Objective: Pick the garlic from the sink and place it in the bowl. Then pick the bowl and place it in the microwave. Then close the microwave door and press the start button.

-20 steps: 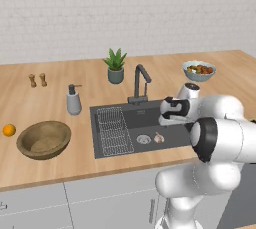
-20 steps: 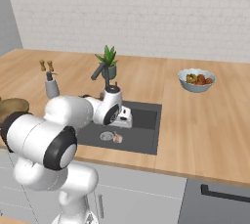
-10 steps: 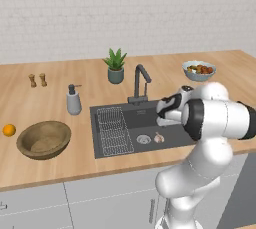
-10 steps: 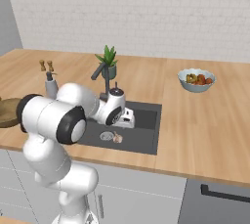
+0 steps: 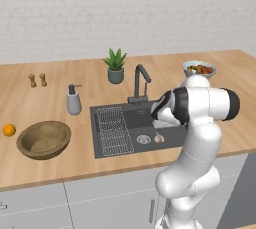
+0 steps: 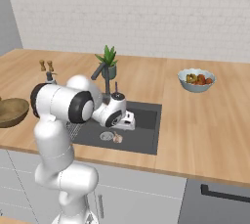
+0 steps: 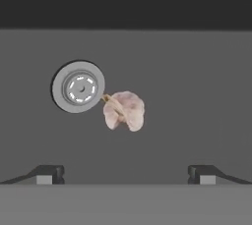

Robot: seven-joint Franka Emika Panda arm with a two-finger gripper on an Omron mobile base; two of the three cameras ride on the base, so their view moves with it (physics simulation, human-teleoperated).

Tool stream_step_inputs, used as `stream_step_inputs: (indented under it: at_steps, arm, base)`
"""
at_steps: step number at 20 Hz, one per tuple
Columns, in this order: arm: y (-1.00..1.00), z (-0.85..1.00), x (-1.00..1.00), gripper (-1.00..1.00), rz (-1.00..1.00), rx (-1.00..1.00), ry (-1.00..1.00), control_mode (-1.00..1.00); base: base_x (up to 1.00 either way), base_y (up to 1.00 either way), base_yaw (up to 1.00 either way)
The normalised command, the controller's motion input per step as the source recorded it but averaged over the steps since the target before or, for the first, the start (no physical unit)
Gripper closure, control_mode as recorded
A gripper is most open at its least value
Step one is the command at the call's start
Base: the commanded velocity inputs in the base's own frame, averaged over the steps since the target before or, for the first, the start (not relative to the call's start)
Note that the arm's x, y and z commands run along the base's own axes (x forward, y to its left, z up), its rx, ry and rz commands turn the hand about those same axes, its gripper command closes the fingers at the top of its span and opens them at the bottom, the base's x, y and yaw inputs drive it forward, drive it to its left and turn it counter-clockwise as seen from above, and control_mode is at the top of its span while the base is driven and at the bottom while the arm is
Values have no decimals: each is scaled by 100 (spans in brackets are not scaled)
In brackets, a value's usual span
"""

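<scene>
The garlic [image 7: 124,111] is a small whitish-tan bulb lying on the floor of the dark grey sink [image 5: 127,118], right beside the round metal drain [image 7: 78,87]. It also shows in both base views, garlic [image 5: 159,138] and garlic [image 6: 117,139]. My gripper [image 7: 125,174] hangs open just above the garlic, with its fingertips [image 7: 49,172] wide apart and nothing between them. The hand [image 5: 161,114] sits low over the basin's right half. The brown wooden bowl [image 5: 44,139] stands empty on the counter, left of the sink. The microwave and its door are out of view.
A black faucet [image 5: 141,80] rises behind the sink, and a wire rack [image 5: 113,130] fills its left half. On the counter are a soap dispenser [image 5: 74,100], an orange [image 5: 8,130], two shakers [image 5: 37,79], a potted plant [image 5: 116,66] and a pale fruit bowl [image 5: 199,68].
The arm's big elbow has swung up and back from the camera. The hand has shifted slightly left and lower over the sink. The gripper stays open and the garlic has not moved.
</scene>
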Motion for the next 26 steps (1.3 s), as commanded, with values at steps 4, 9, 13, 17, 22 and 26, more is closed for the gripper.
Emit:
stream_step_inputs:
  at_steps: [4, 9, 13, 17, 22, 26]
  arm:
    - [0, -41, 25, -100, 0, 0, 0, -100]
    - [1, -35, 25, -100, 0, 0, 0, -100]
    - [0, -31, 16, -100, 0, 0, 0, -100]
    - [7, -25, 1, -100, 0, 0, 0, -100]
    - [10, -28, 0, -100, 0, 0, 0, -100]
    - [10, -23, 0, -100, 0, 0, 0, -100]
  base:
    - [0, 0, 0]
    - [0, 0, 0]
    - [0, 0, 0]
    - [0, 0, 0]
    - [0, 0, 0]
    - [0, 0, 0]
